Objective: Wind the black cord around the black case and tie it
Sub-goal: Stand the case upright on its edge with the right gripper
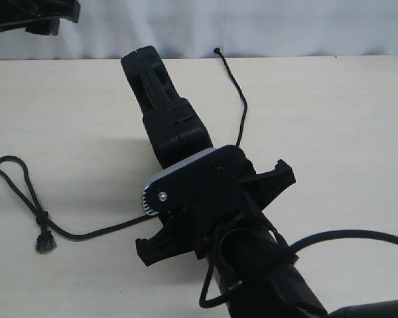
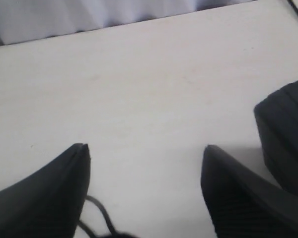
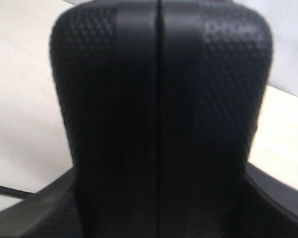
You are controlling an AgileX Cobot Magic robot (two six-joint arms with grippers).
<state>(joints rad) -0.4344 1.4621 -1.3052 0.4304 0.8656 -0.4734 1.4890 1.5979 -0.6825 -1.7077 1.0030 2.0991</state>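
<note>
The right gripper (image 1: 182, 142) is closed on the black case (image 1: 146, 76) and holds it up in the air above the table (image 1: 331, 119), near the middle. In the right wrist view the case (image 3: 159, 99) fills almost the whole picture, its seam running straight down between the two fingers (image 3: 275, 196).

The black cord (image 1: 41, 216) lies flat on the table. Its knotted loop and frayed tip are to the left, well apart from the case. From the knot the cord runs right and goes under the gripper. The other part comes out behind the gripper and ends in a small knobbed tip (image 1: 217, 51) at the far table edge. The gripper and its arm hide the lower part of the case and the middle of the cord, so I cannot tell whether the cord touches the case. A glossy cable (image 1: 345, 235) curves beside the arm.

The left gripper (image 2: 146, 147) stands wide open over bare table, holding nothing.
</note>
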